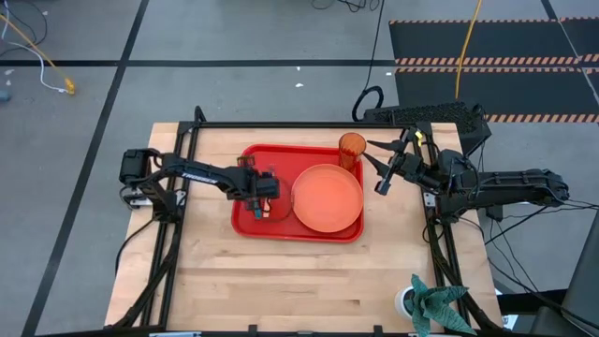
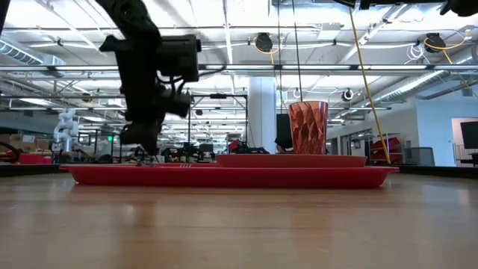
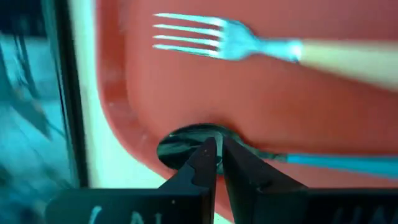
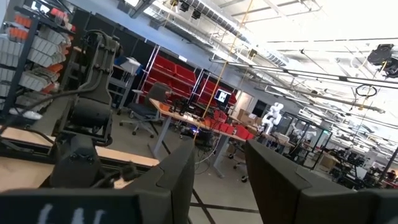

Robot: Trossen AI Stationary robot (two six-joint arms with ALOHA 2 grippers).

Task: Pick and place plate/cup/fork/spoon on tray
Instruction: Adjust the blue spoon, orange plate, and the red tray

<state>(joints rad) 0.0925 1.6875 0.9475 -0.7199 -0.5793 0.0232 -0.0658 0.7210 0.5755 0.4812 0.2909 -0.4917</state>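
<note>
We see the large red rectangular plastic tray (image 1: 301,227) lying on the wooden table (image 1: 281,281), slightly left of centre. The round, flat orange-salmon plastic plate (image 1: 328,197) sits in the tray's right half. The small translucent amber-orange plastic tumbler cup (image 1: 352,149) stands upright at the tray's far right corner, just beyond the plate.

The left gripper (image 1: 259,208) is low over the tray's left part. In the left wrist view its fingers (image 3: 202,165) stand only a narrow slit apart, tips down at the dark metal bowl of the small spoon (image 3: 186,144), whose thin light-blue handle runs along the tray floor. We cannot tell whether the tips grip the bowl or only touch it. The small fork (image 3: 249,43) with silver tines and an orange-tan handle lies flat on the tray beside the spoon, apart from it.

The right gripper (image 1: 382,178) hangs raised just right of the tray, near the cup, jaws part open and empty.
</note>
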